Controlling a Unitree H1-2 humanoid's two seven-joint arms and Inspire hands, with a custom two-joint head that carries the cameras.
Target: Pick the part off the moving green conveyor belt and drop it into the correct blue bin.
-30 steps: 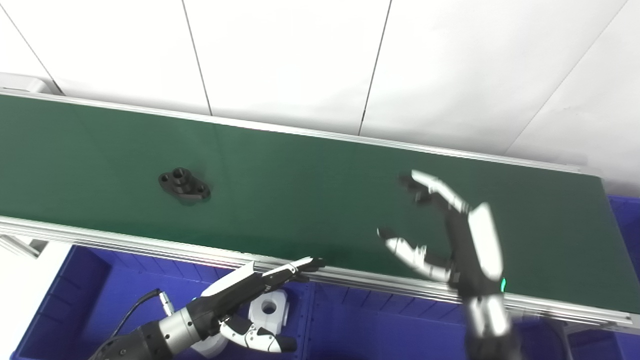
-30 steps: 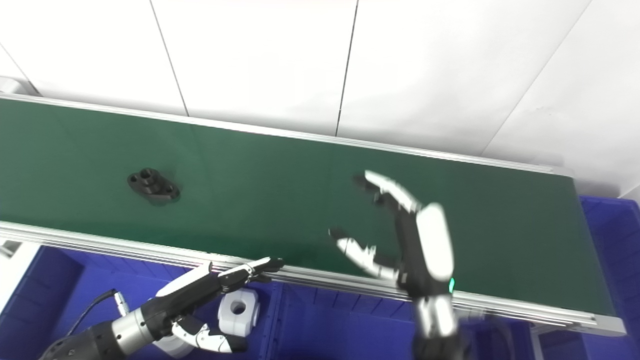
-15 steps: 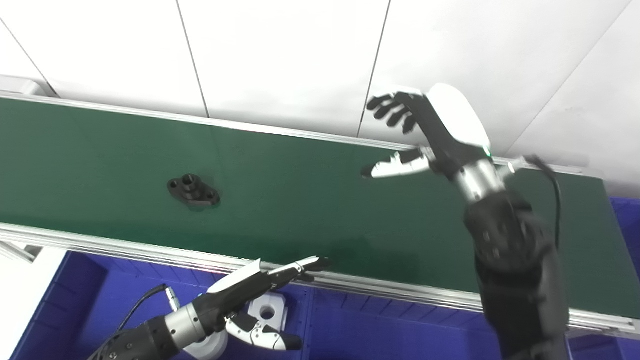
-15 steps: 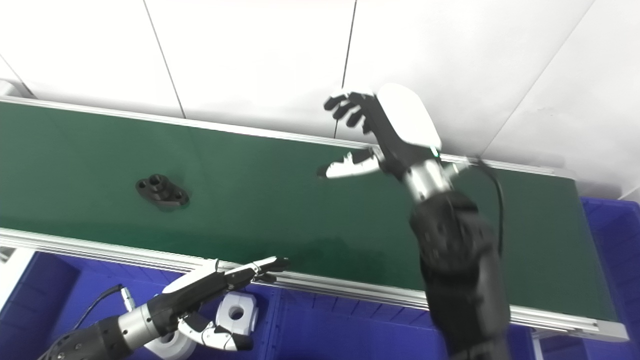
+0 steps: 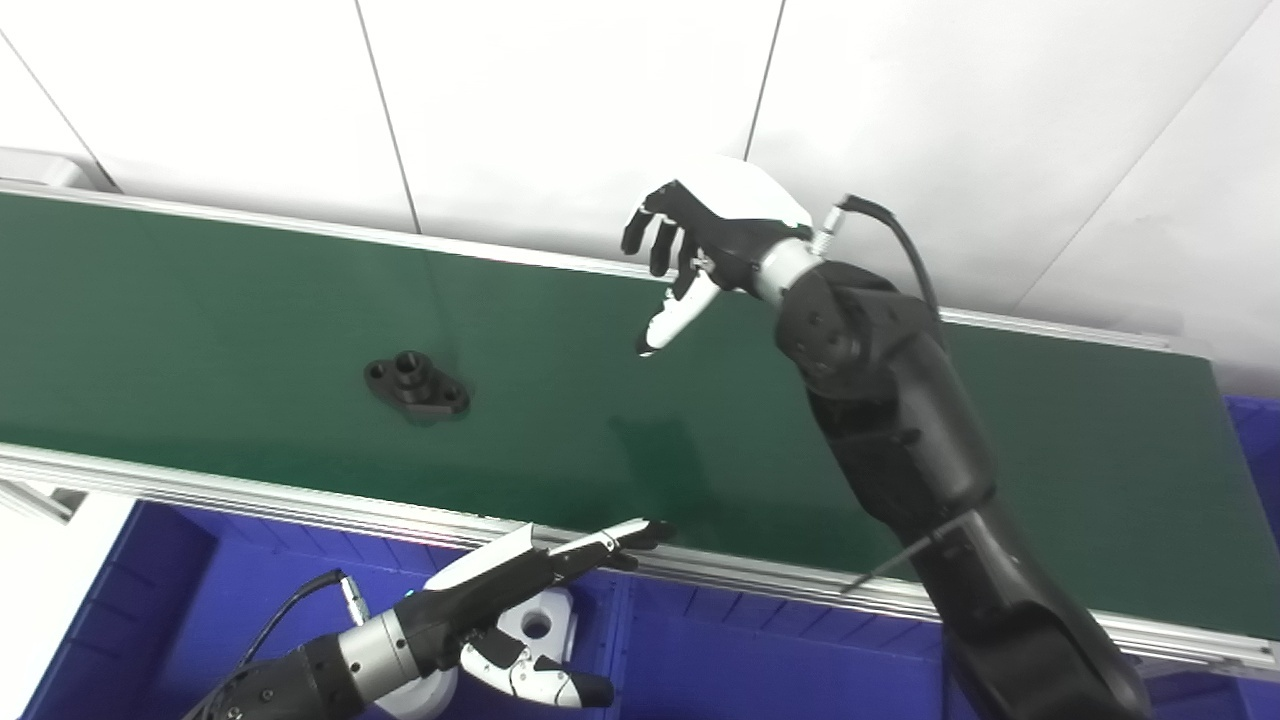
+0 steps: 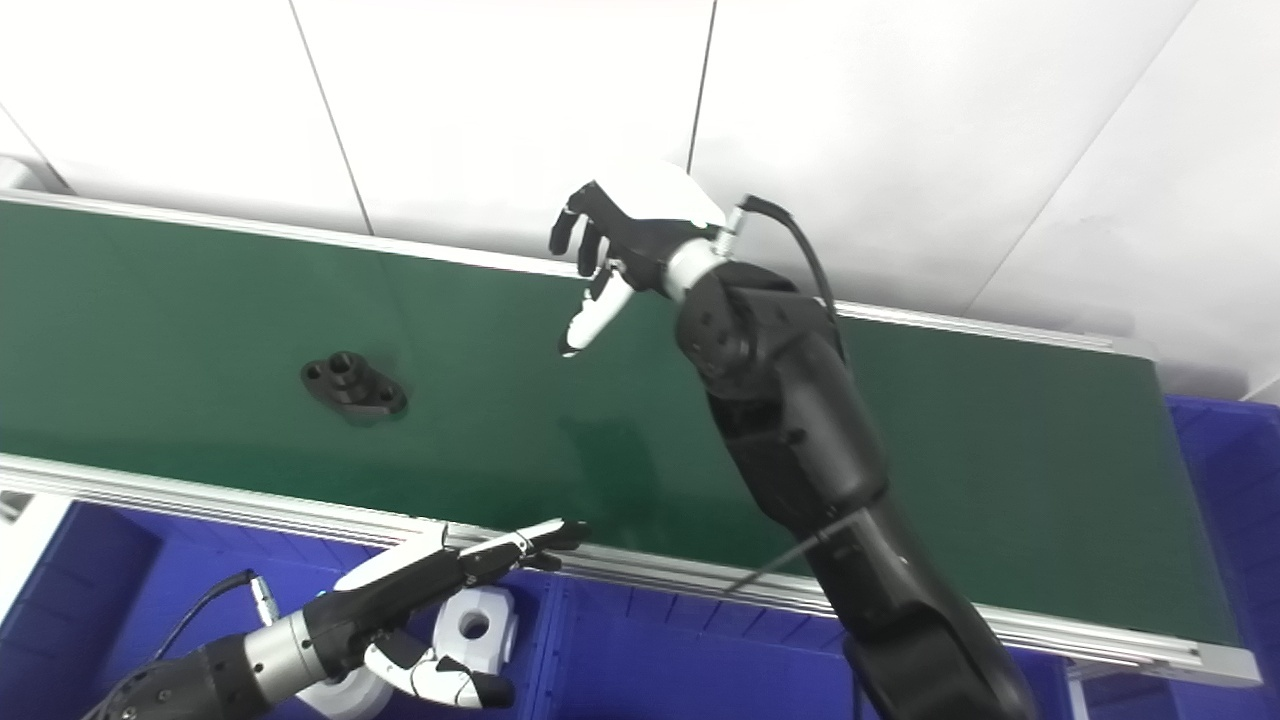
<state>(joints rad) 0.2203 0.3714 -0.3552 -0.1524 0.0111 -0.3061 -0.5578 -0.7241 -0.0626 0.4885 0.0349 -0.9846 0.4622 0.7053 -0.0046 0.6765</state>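
A black flanged metal part (image 5: 417, 382) lies flat on the green conveyor belt (image 5: 200, 300). The right robot hand (image 5: 700, 245) hovers empty above the belt's far edge, fingers spread, well apart from the part. The left robot hand (image 5: 510, 590) stays below the belt's near rail, spread wide over a blue bin (image 5: 160, 590).

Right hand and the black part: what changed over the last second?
The right hand rose from the belt's near side and swung out over its far edge, open and empty. The black part rode slightly rightward on the green belt. The left hand stayed open over the blue bin, beside the white part.
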